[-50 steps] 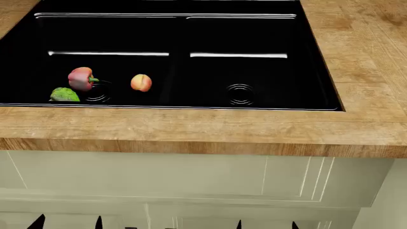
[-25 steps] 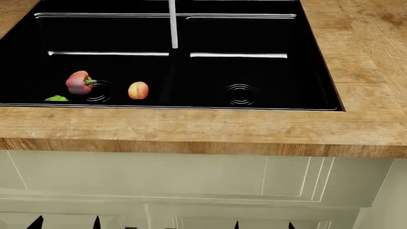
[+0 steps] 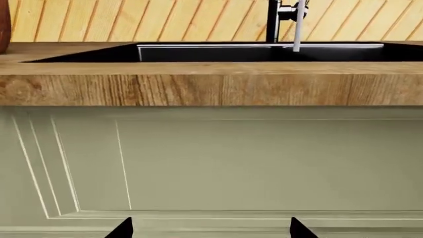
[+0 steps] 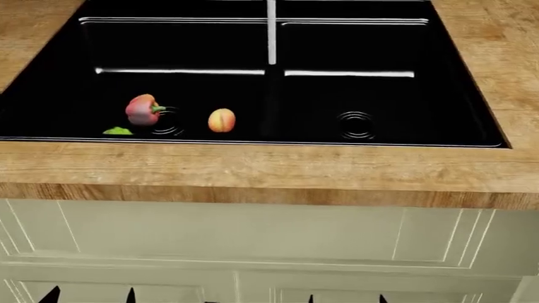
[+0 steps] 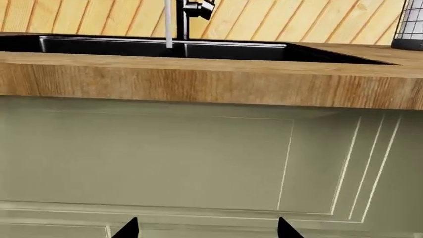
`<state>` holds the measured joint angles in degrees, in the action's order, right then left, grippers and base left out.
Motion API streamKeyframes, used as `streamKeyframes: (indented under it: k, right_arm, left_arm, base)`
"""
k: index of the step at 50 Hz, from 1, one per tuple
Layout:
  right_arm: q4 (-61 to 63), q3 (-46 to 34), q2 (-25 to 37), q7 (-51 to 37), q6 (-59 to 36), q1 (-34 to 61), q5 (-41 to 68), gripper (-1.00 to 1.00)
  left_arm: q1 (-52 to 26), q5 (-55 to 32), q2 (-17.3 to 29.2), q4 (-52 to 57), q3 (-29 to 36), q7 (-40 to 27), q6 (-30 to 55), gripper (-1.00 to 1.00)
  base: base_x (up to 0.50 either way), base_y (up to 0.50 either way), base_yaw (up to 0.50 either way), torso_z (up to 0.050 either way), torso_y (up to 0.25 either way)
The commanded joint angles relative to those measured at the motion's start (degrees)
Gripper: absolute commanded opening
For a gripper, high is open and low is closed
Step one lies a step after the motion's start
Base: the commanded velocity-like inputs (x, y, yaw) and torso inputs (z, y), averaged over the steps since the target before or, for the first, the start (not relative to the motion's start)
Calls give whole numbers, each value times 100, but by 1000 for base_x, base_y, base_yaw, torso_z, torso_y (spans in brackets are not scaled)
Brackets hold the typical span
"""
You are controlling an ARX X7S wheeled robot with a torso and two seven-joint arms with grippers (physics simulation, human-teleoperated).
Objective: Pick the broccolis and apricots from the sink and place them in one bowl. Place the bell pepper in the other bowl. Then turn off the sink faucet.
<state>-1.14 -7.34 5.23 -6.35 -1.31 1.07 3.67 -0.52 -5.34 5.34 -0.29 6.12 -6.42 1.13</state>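
Double-basin black sink (image 4: 455, 76) is set into a wooden tabletop (image 4: 252, 170). A white stream of water (image 4: 271, 31) falls from above onto the divider between the two basins; in the wrist views the dark faucet (image 3: 274, 20) stands at the back edge of the sink with the stream running from its spout.

Contents of the basin toward the tabletop's left end: a red bell pepper (image 4: 142, 110) lying on its side, its green stem pointing toward the drain ring (image 4: 168, 123), which it sits just beside. An apricot (image 4: 221, 120) rests on the other side of that drain, apart from the pepper, near the basin's front wall. A green piece, presumably broccoli (image 4: 118, 131), shows only partly at the basin's front edge, just in front of the pepper; the rest is hidden by the rim. The other basin holds only its drain (image 4: 355, 124).

No bowl can be identified with certainty.

Left hand (image 3: 208, 229): only two dark fingertips show, spread apart with nothing between them, held low in front of the pale cabinet front (image 3: 211, 163) below the tabletop edge. Right hand (image 5: 206, 229): same condition, fingertips apart, empty, facing the cabinet front.
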Motion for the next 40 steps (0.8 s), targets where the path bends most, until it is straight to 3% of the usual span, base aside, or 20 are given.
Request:
streamKeyframes:
  k: [1, 25, 40]
  right_arm:
    - [3, -85, 54, -43, -7, 8, 4, 100]
    - [-16, -233, 168, -193, 34, 30, 104, 100]
    - [-23, -245, 217, -263, 106, 27, 251, 100]
  left_arm:
    - [-2, -77, 48, -20, 79, 10, -44, 100]
    - [0, -166, 193, -25, 233, -115, -96, 100]
    - [12, -194, 263, 12, 327, -181, -81, 100]
  base:
    - [78, 371, 0, 0, 0]
    - [192, 400, 0, 0, 0]
    - [0, 47, 0, 0, 0]
